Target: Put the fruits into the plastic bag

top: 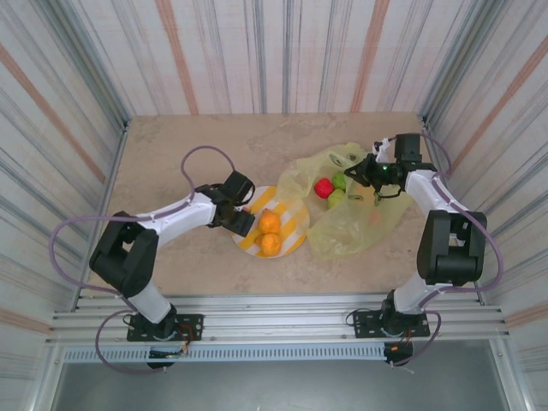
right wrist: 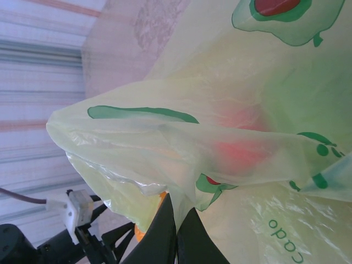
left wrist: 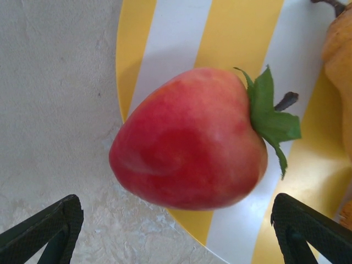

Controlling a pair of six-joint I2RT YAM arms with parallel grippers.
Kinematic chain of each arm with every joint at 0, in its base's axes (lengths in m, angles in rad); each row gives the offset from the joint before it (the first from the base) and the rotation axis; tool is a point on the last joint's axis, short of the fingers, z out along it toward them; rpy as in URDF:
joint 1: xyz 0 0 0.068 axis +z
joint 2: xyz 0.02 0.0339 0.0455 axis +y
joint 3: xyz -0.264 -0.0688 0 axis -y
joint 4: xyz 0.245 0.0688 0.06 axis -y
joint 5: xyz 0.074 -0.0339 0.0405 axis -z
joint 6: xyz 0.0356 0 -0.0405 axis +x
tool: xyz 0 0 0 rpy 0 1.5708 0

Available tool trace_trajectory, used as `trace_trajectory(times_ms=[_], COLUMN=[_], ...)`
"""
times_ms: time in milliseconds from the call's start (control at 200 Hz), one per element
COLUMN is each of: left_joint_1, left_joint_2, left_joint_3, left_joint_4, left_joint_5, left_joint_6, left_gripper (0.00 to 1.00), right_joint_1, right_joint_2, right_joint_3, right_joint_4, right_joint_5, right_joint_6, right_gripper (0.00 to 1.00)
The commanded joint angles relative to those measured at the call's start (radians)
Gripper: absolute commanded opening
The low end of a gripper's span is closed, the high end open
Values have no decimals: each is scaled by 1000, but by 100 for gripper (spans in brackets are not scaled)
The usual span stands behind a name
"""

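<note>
A red fruit (left wrist: 190, 140) with a green leaf lies on the rim of the striped plate (left wrist: 236, 33), half over the table. My left gripper (left wrist: 176, 208) hangs open right above it, one finger (left wrist: 55, 225) on each side, not touching. From above, that left gripper (top: 246, 221) sits at the plate's left edge, beside two orange fruits (top: 270, 221) (top: 271, 245). The plastic bag (top: 351, 218) lies to the right, with a red fruit (top: 323, 187) and two green fruits (top: 341, 181) (top: 336, 199) at its mouth. My right gripper (top: 366, 169) (right wrist: 177, 220) is shut on the plastic bag's (right wrist: 181, 137) edge and holds it up.
The yellow-and-white plate (top: 295, 214) sits mid-table, touching the bag's left side. Striped walls close in the table on three sides. The two orange fruits lie near the red one on the plate. The left arm (right wrist: 82, 236) shows beneath the lifted bag.
</note>
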Motion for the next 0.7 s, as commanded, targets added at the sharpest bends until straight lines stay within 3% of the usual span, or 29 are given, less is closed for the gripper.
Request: trace_trajectory(times_ms=[0,691], left_joint_1=[-5,55], left_joint_2=[42,190], left_joint_3=[50,178], left_joint_4=[-23,25], left_joint_5=[-37,98], left_joint_6=[37,90], left_gripper=[93,85], right_joint_1=[-7,-7], right_joint_2=[-4,2], right_joint_3=[-13,-18], right_joint_4=[-4,-4], right_joint_5=[-15,-12], right_joint_6=[-17,-20], right_gripper=[0,0])
